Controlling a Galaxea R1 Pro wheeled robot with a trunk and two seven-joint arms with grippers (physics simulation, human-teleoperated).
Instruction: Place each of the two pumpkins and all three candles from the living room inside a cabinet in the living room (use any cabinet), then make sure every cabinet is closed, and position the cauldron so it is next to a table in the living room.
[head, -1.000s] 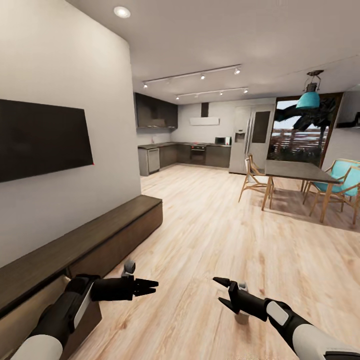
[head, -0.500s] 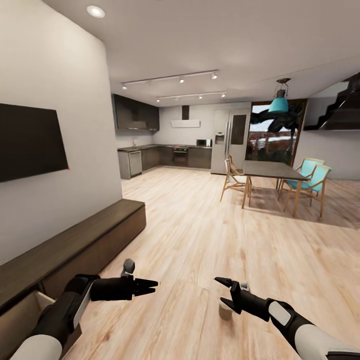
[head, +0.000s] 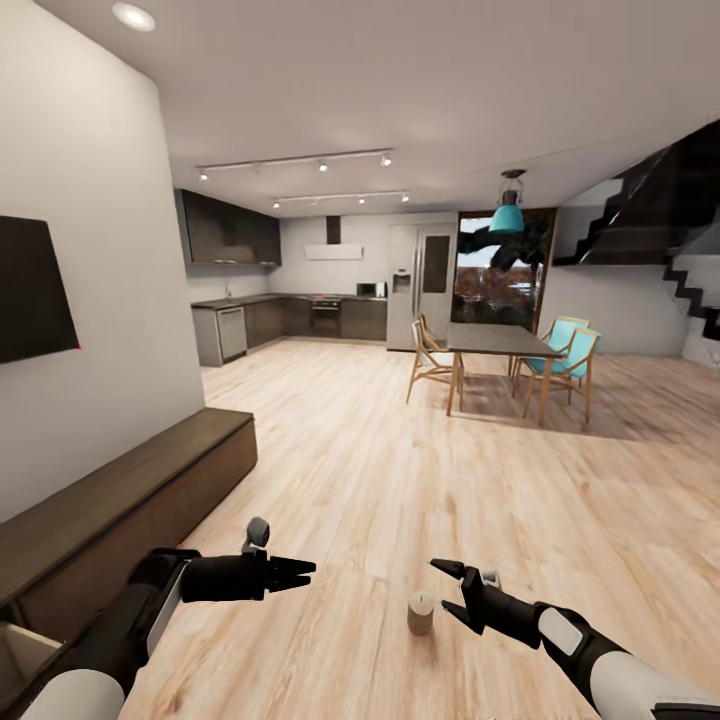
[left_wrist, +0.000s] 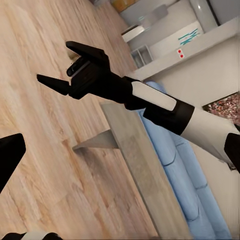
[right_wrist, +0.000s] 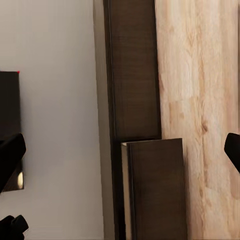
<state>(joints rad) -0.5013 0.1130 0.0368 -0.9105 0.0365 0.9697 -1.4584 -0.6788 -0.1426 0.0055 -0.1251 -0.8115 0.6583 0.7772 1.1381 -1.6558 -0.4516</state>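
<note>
At far left I see the long dark cabinet (head: 130, 490) against the white wall, one front panel standing open at its near end beside my left arm. My left gripper (head: 296, 572) hangs over the wood floor (head: 420, 470) with its fingers spread wide and nothing between them. Further right, a small pale stubby cylinder, which I take for a candle (head: 420, 613), stands upright on the floor. My right gripper (head: 449, 589), spread open and empty, sits just right of it, clearly the nearer arm. The candle's long axis is vertical.
</note>
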